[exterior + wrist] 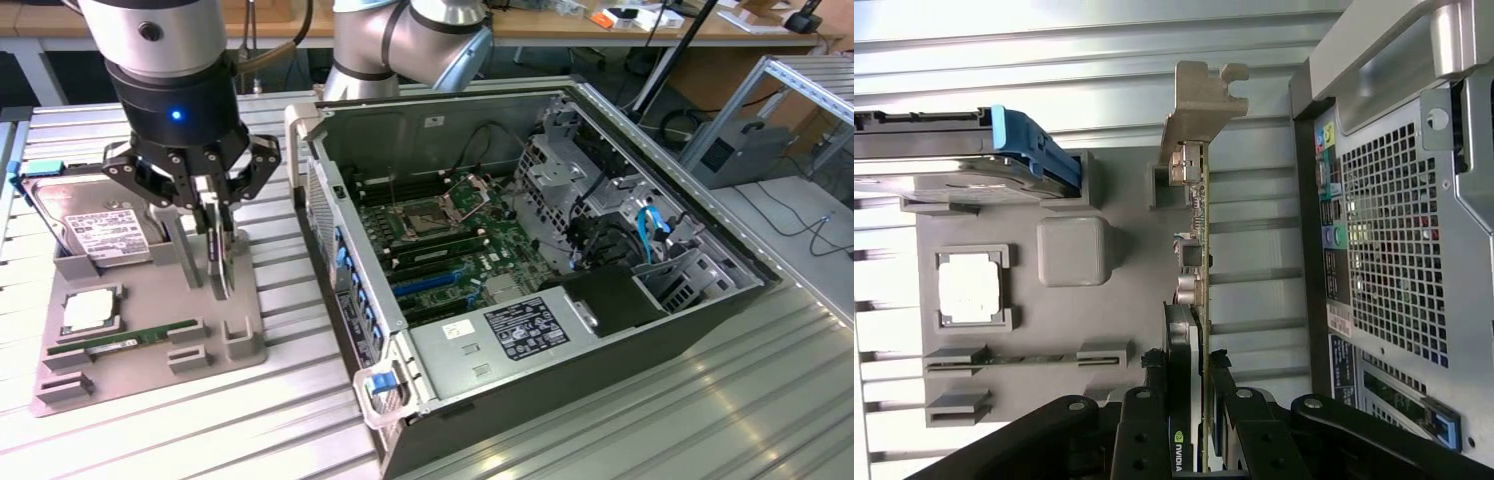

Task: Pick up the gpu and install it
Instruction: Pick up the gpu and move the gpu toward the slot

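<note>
Where the exterior view is concerned, the gpu is listed upright on edge at the tray, on the tray's side nearest the case. It is pinched by the gripper above the tray. A drive and a memory stick are lodged on the same tray.

Wrist view: the gpu is clasped edge-on between the fingers of the gripper. Its bracket is carried past the tray's edge, and the case is set beside the tray.

Exterior view: elevated, angled down across the slatted table, mid-range, covering the open computer case and grey parts tray. Wrist view: close, sighting along the gripper and gpu. Shared: tray, hard drive, case's rear panel.
</note>
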Motion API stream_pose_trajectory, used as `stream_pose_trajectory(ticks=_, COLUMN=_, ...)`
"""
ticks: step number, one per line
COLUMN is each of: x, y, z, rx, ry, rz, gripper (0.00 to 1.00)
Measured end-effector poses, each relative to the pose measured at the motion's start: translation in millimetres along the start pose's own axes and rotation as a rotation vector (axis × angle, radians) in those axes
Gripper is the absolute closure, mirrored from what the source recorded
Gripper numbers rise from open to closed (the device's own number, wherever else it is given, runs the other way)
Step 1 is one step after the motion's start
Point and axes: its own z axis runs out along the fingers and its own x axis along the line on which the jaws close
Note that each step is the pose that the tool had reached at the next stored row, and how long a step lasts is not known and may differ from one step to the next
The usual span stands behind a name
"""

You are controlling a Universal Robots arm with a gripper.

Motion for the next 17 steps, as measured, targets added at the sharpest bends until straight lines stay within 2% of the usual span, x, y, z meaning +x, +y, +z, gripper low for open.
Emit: stream_pose_trajectory(ticks=17, x=-0.3, y=0.5, z=-10.4, rx=0.0000, ry=0.0001, rz=0.000, gripper=0.73)
